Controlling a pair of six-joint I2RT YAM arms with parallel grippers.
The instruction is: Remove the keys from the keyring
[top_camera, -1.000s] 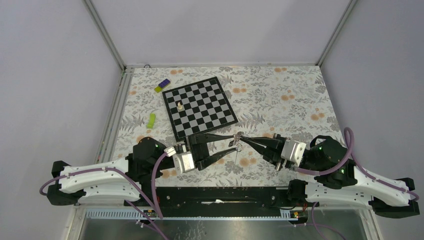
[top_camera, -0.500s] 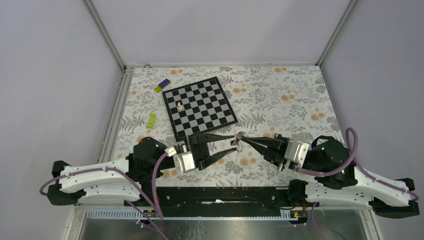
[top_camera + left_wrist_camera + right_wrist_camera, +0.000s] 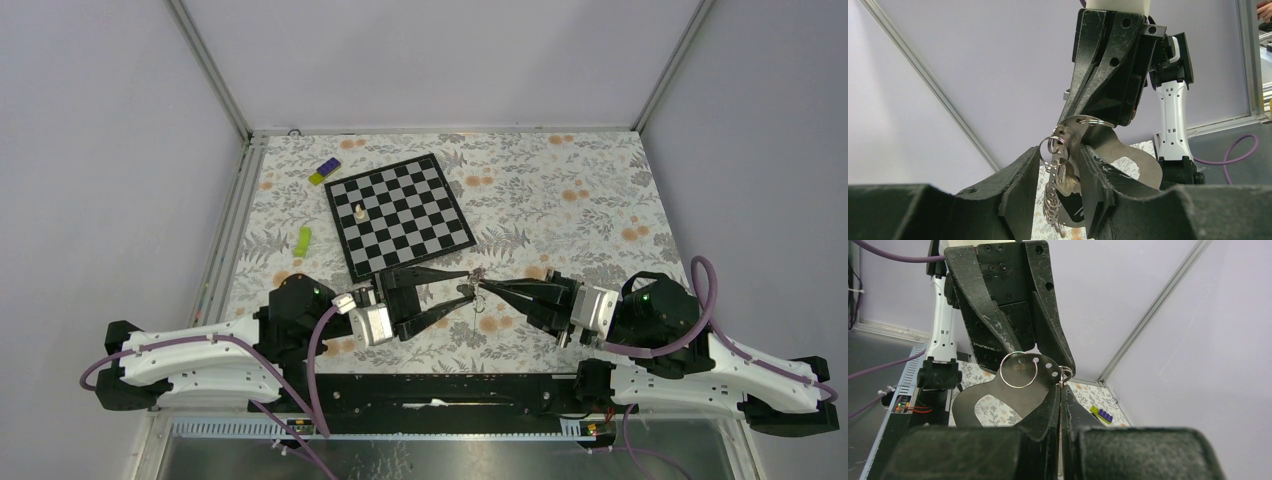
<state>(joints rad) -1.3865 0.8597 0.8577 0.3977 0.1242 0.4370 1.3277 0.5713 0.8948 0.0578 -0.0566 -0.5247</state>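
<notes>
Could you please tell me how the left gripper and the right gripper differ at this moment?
The left gripper's jaws stand apart, while the right gripper's jaws are closed. The right gripper pinches a flat metal plate. The left gripper only straddles the hanging key, and no grip on it shows. Both grippers are black, and they meet tip to tip.

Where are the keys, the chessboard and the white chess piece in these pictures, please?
keys (image 3: 1064,181): left wrist view, on the silvery key hanging below the small ring.
chessboard (image 3: 410,215): top external view, on a bare middle square.
white chess piece (image 3: 359,211): top external view, on its body.
</notes>
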